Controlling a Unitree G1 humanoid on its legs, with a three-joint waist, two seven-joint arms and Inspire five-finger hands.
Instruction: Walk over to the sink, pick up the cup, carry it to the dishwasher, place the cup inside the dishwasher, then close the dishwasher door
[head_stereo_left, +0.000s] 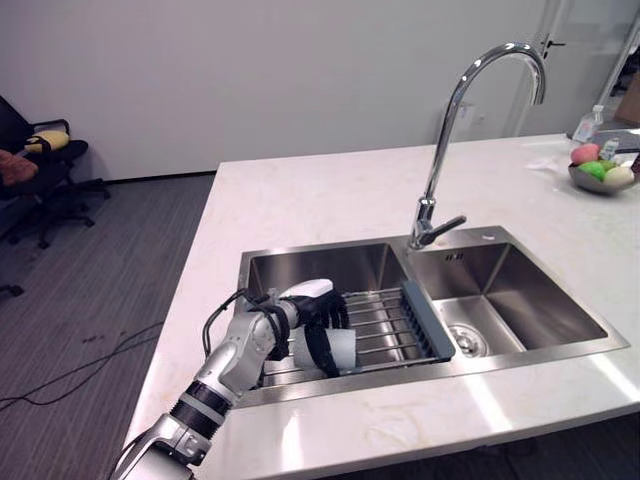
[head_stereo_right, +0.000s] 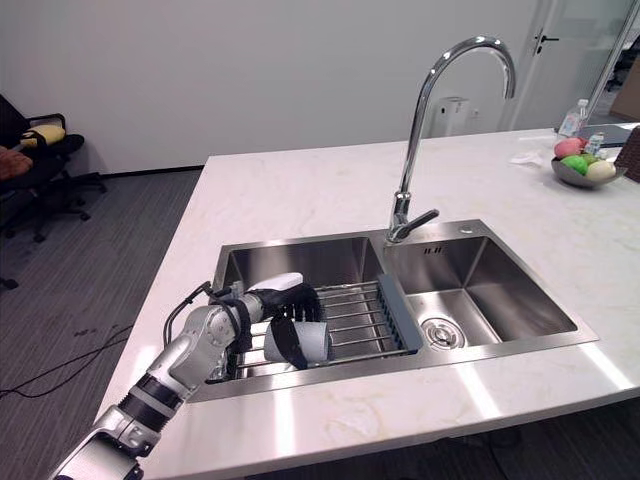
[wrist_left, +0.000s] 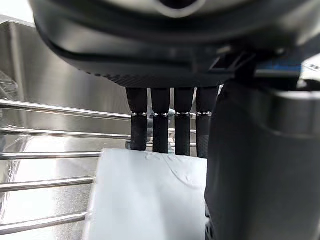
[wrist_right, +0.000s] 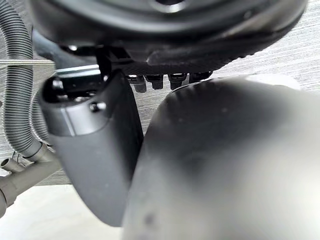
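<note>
- Left robot hand (head_stereo_left: 303, 312): reaches down into the left basin of the sink (head_stereo_left: 560, 352), wrapped around the cup, black thumb over its near side
- Cup (head_stereo_left: 343, 350): pale, lying on its side on the wire rack (head_stereo_left: 388, 322), mouth towards the rack's grey end piece; in the left wrist view the fingers (wrist_left: 160, 131) hook over its far edge
- Contact with the rack: probably resting on the bars, though the view is too close to be sure
- Right robot hand (wrist_right: 95, 145): held low over grey flooring, well away from the sink; open
- Tap (head_stereo_left: 440, 150): tall arched spout between the basins, to the right of the cup
- Worktop (head_stereo_left: 300, 190): pale stone; bowl of fruit (head_stereo_left: 600, 176) at the far right corner
- Step in hand: securing the cup for the lift
- Handling advice: firm up thumb against fingers before rising; lift straight up so the cup's rim does not snag a bar; clear the basin's front wall, then draw back towards the body, keeping well left of the tap
</note>
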